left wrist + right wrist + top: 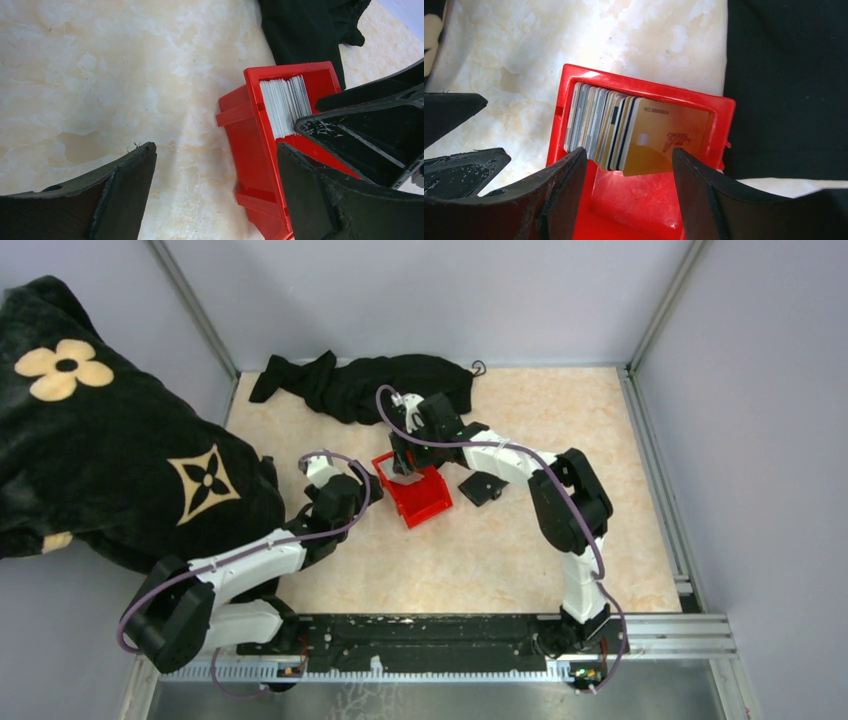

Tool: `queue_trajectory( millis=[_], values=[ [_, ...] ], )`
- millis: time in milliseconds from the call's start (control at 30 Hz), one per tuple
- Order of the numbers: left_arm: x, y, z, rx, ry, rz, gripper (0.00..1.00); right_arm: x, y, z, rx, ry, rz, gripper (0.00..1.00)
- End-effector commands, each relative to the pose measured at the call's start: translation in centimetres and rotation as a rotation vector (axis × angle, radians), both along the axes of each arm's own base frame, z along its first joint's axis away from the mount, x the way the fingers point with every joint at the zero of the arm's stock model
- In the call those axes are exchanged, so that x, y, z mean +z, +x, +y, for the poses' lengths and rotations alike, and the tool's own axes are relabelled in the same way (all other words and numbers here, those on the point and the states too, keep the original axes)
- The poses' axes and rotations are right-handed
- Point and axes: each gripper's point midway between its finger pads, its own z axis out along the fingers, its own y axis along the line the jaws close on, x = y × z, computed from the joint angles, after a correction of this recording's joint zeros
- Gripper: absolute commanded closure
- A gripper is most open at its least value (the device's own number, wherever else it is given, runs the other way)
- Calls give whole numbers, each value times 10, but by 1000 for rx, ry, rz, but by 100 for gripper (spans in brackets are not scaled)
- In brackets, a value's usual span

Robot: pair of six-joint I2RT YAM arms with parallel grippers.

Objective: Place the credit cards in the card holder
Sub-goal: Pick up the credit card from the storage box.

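**Top view.** We see the red bin (pixel 425 505) near the middle of the tabletop (pixel 480 560). The card holder (pixel 483 487) lies flat just to the bin's right, apart from it. The right pincer (pixel 405 468) points down over the bin's far end. The left pincer (pixel 372 490) sits just beside the bin's left wall. A black cloth (pixel 370 385) lies along the far edge, and a flowered blanket (pixel 100 460) hangs at the left.

**Left wrist view.** We find the left pincer (pixel 216 147) spread wide and gripping nothing, with bare tabletop and the bin's near corner between its fingers. The credit cards (pixel 285 105) stand on edge in a packed row at the far end of the red bin (pixel 255 165). A finger of the right pincer crosses in front of them.

**Right wrist view.** We look down on the card stack (pixel 624 130), with a gold card outermost, standing inside the bin. The right pincer (pixel 629 152) is spread, one finger on either side of the stack. We cannot tell whether its pads touch the cards.
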Motion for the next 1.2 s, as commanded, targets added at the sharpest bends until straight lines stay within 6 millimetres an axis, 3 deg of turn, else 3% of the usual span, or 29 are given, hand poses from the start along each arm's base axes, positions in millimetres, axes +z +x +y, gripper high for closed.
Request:
queue_trajectory(
  millis=[0, 167, 433, 900, 1167],
  values=[
    [4, -1, 3, 20, -18, -18, 5, 10, 3, 18, 47, 28, -22, 36],
    [4, -1, 5, 23, -21, -21, 5, 1, 6, 21, 51, 14, -4, 38],
    [0, -1, 7, 27, -17, -18, 5, -4, 3, 25, 66, 22, 25, 51],
    [-8, 2, 1, 14, -15, 4, 5, 32, -6, 31, 77, 74, -9, 56],
    [-9, 2, 0, 13, -23, 9, 5, 40, -13, 35, 89, 88, -5, 65]
  ],
)
